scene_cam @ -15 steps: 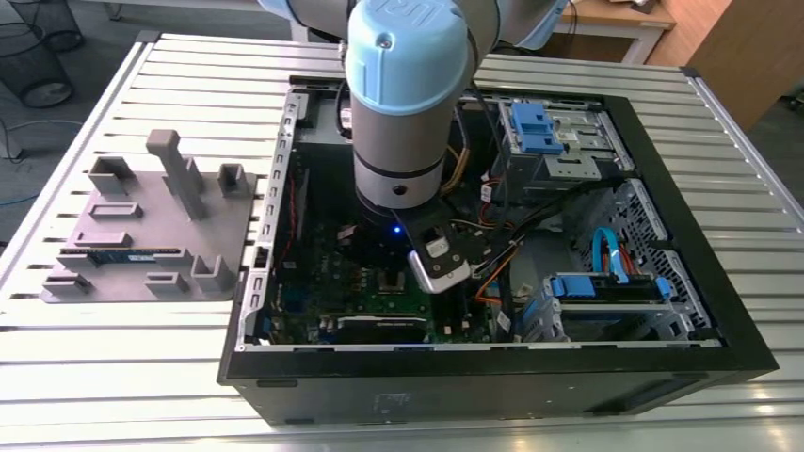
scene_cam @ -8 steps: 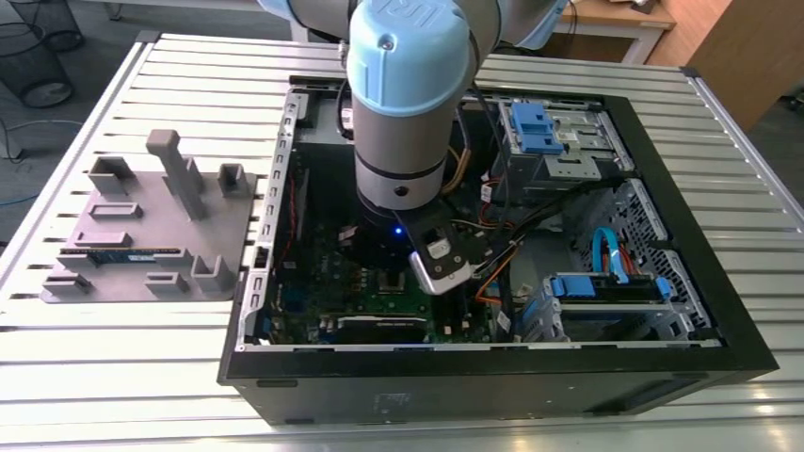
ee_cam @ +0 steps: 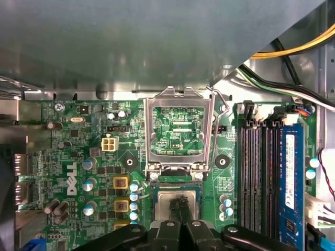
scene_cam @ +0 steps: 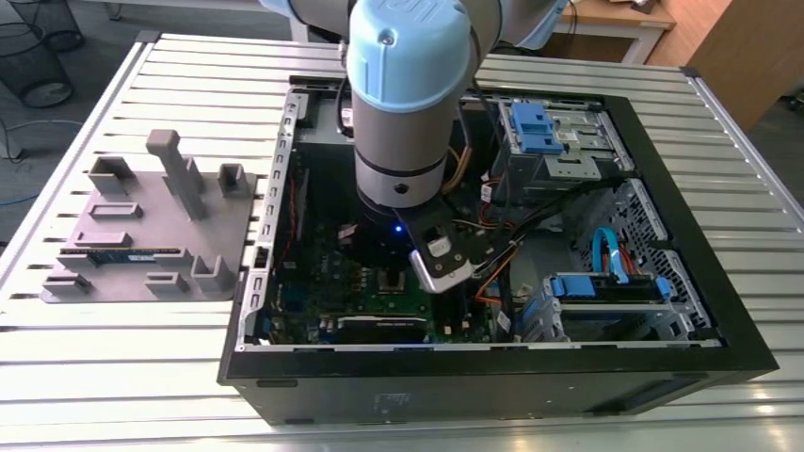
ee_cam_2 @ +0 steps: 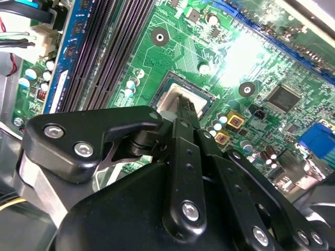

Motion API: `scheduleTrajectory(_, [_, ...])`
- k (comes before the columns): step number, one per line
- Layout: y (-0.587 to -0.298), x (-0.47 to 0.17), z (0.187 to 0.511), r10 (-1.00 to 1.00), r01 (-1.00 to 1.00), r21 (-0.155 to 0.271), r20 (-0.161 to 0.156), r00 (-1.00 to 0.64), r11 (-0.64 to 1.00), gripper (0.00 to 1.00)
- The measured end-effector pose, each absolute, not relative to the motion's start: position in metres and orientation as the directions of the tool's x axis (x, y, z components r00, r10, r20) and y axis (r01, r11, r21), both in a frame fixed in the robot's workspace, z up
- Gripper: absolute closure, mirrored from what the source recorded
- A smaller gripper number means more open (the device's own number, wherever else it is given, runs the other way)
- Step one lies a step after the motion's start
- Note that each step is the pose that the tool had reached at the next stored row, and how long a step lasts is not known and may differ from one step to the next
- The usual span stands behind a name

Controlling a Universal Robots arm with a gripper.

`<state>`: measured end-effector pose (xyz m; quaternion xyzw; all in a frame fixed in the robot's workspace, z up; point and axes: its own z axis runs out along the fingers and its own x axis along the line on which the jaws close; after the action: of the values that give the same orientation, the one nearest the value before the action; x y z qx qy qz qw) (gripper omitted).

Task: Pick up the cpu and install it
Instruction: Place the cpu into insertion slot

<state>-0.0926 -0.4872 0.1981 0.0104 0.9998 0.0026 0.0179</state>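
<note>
over the socket (ee_cam: 178, 186), the gripper (ee_cam: 178, 206) has its thin black jaws together, tips at the middle of the flat, square, shiny silver-grey cpu (ee_cam: 166, 203) inside it.

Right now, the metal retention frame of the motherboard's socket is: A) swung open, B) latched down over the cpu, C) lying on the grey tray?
A: in the first wrist view the retention frame is swung up, leaving the cpu uncovered beneath the pincer.

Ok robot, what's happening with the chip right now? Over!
Hand low inside the computer case, tip at the cpu. Cpu lying in the motherboard socket. Socket cover flipped up, out of the way.
</note>
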Motion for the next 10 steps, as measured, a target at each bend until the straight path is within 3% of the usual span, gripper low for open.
scheduleTrajectory(10, [-0.4882,-0.0926,0.1949,0.021,0.021,0.005,-0.036,-0.999,1.000,0.89])
